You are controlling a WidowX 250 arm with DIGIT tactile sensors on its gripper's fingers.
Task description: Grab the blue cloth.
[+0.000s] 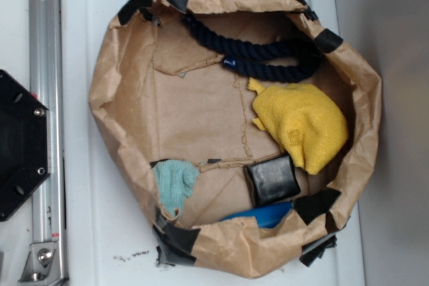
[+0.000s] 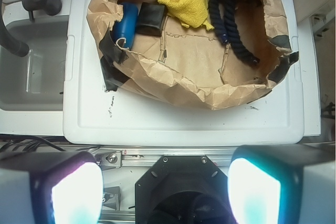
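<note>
The blue cloth [image 1: 175, 184], small, pale teal and fuzzy, lies bunched against the lower left inside wall of the open brown paper bag [image 1: 107, 92]. In the wrist view the bag's near wall [image 2: 173, 85] hides it. My gripper [image 2: 167, 192] shows only in the wrist view. Its two pale fingertip pads [image 2: 76, 195] stand far apart at the bottom edge with nothing between them. It hangs over the black robot base [image 2: 178, 182], well short of the bag. The exterior view does not show the gripper.
Also in the bag are a larger yellow cloth [image 1: 301, 125], a dark blue rope [image 1: 261, 55], a black square block [image 1: 271, 179] and a bright blue smooth thing [image 1: 261, 216]. The bag stands on a white top [image 1: 84, 185]. A metal rail [image 1: 43, 98] and a grey sink [image 2: 31, 72] flank it.
</note>
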